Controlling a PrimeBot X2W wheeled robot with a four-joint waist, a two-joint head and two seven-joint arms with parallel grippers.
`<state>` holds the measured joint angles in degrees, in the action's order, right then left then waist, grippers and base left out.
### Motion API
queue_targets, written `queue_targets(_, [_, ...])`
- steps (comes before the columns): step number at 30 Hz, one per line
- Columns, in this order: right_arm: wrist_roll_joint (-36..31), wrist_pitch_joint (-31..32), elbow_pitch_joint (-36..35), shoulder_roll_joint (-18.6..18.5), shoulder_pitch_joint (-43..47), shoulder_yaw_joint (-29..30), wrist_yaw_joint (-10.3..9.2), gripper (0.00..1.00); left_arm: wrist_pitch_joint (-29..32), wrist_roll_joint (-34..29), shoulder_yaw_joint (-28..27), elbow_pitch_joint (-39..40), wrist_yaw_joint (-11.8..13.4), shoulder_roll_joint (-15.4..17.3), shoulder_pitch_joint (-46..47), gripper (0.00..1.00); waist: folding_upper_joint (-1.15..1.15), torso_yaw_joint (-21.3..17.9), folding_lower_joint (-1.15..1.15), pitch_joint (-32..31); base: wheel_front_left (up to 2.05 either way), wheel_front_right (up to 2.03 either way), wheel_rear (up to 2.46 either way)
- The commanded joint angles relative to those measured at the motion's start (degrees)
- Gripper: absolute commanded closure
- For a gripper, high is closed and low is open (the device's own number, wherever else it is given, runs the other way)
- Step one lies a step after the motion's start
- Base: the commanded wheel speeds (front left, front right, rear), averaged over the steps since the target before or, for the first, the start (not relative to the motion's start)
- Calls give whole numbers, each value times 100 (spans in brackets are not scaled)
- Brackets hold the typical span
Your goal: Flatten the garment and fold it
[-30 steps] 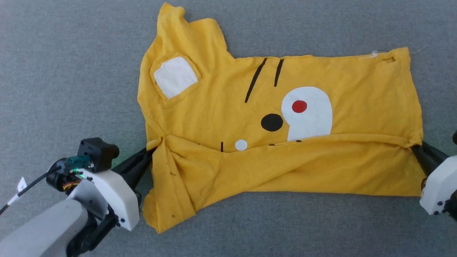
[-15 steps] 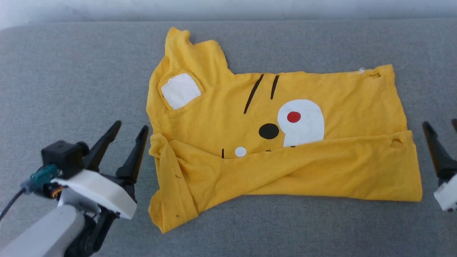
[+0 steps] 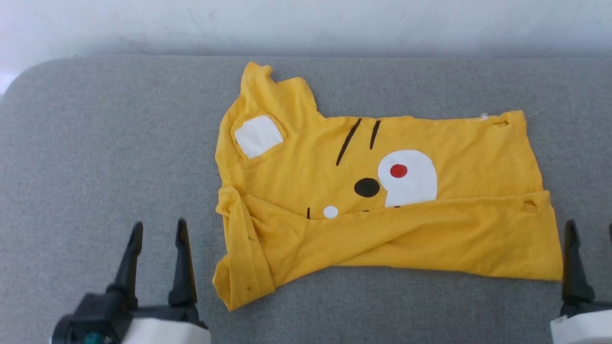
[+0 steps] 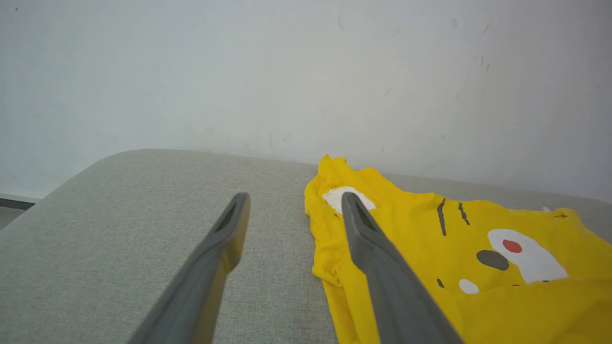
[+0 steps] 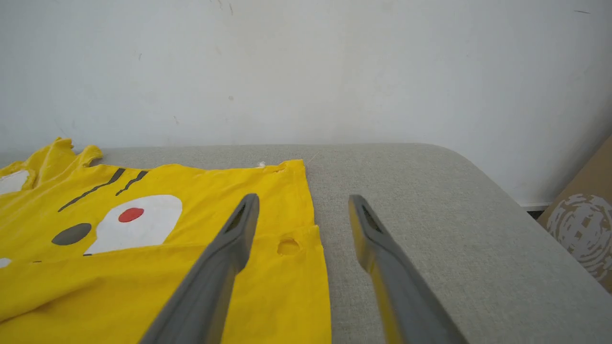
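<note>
The garment [image 3: 382,200] is a bright-yellow T-shirt with a tiger face, lying lengthwise across the grey surface. Its near long edge is folded up over the lower part of the face, and the left end is bunched and wrinkled. My left gripper [image 3: 159,223] stands open on the near left, a little short of the garment's left end, with nothing between its fingers. My right gripper [image 3: 590,224] is open just off the garment's right near corner, holding nothing. The left wrist view has the open left gripper [image 4: 294,197] beside the garment [image 4: 430,248]. The right wrist view has the open right gripper [image 5: 302,197] at the edge of the garment [image 5: 143,267].
The grey padded table [image 3: 105,143] has rounded far corners and ends at a white wall [image 3: 306,24]. A cardboard box [image 5: 583,229] stands beyond the table's right edge. Bare grey surface lies left and right of the garment.
Both grippers have let go of the garment's ends, opened, and drawn back toward the near edge. The camera has shifted, so the wall and far table edge now show.
</note>
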<state>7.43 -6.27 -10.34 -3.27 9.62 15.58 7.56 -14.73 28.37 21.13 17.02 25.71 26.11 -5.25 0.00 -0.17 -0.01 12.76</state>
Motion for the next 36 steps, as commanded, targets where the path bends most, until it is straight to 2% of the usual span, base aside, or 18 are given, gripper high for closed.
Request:
queue_targets(1, [-13,-88,88,23,49,-30,-8,0,-26,-156,-117,-77,-91,-147,-135,0,0,-5,1,-38,0,0,0])
queue_targets(5, [158,-269,386,36,76,-111,-8,0,-26,-442,-405,-315,-447,-643,-470,0,0,-14,1,-111,0,0,0])
queue_targets(8, [198,-309,491,37,42,-104,-8,0,-26,-570,-535,-460,-720,-795,-574,0,0,-11,1,-148,0,0,0])
queue_targets(12, [189,-286,519,38,-1,-80,-8,0,86,-597,-423,-594,-999,-681,-541,0,0,3,1,-167,0,0,0])
queue_targets(18, [241,-185,549,38,-30,-184,-8,0,1192,-564,-60,-254,-1273,-333,-308,0,0,25,1,-56,0,0,0])
queue_targets(23, [290,-143,636,38,-84,-292,-8,0,1918,-503,187,-117,-1352,-252,-151,0,0,-12,1,81,0,0,0])
queue_targets(30, [283,-113,745,39,-191,-391,-8,0,2355,-359,344,-481,-1465,-267,46,0,0,-73,1,270,0,0,0])
queue_targets(36, [252,-73,734,39,-258,-427,-8,0,2815,-194,222,-877,-1172,-351,111,0,0,-139,1,403,0,0,0])
